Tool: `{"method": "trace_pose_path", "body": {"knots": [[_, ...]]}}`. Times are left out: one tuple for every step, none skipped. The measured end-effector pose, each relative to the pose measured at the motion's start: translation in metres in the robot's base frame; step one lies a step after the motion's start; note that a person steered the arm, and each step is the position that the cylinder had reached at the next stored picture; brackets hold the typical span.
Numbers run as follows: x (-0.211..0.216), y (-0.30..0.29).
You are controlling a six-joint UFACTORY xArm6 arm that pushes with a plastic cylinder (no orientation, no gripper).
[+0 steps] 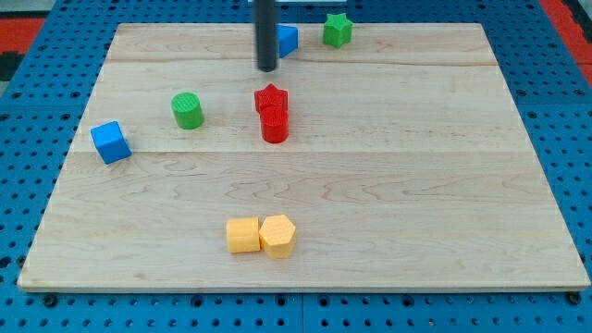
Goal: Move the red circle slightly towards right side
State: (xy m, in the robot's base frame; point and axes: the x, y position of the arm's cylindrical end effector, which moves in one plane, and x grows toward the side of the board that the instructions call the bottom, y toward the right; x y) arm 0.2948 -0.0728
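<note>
The red circle [275,126], a short red cylinder, stands near the board's middle, touching a red star [270,97] just above it. My tip [267,67] is at the end of the dark rod that comes down from the view's top. It sits above the red star, apart from it, and next to a blue block [288,40] partly hidden behind the rod.
A green cylinder [188,111] stands left of the red pair. A blue cube [110,142] is at the far left. A green star [338,30] is near the top edge. A yellow square block [243,236] and yellow hexagon [277,235] touch near the bottom.
</note>
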Motion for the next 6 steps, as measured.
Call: {"method": "trace_pose_path", "body": {"knots": [[0.046,-0.011],[0.090,0.019],[0.101,0.018],[0.109,0.026],[0.120,0.022],[0.133,0.029]]}}
